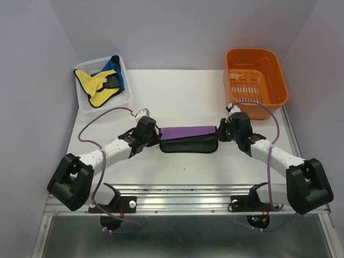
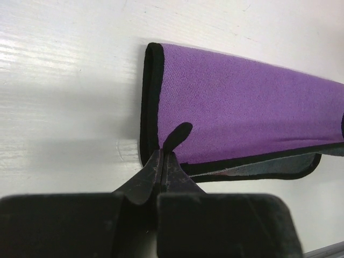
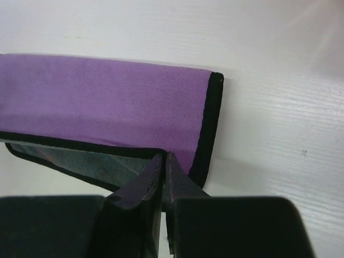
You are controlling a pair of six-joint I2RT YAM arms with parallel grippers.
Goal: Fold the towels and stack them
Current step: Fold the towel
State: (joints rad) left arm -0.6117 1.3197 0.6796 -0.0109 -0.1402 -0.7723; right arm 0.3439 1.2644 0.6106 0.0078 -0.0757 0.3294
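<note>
**Two white-and-black arms with purple cables**

We see the left arm (image 1: pixel 115 148) and the right arm (image 1: pixel 274 156) built alike, with white links between chunky black joint housings. The largest black block is at each elbow. A thin purple cable (image 1: pixel 88 126) loops along the left arm, and a second cable (image 1: pixel 278 126) of the same purple runs along the right. A small pale camera unit (image 1: pixel 142 113) tops the left wrist. The left pincer (image 2: pixel 163 156) is matte black, tapering from a broad flat block to thin, faintly scuffed tips. The right pincer (image 3: pixel 164 161) looks the same. Both bases are bolted to a ribbed silver rail (image 1: pixel 183 196).
</note>
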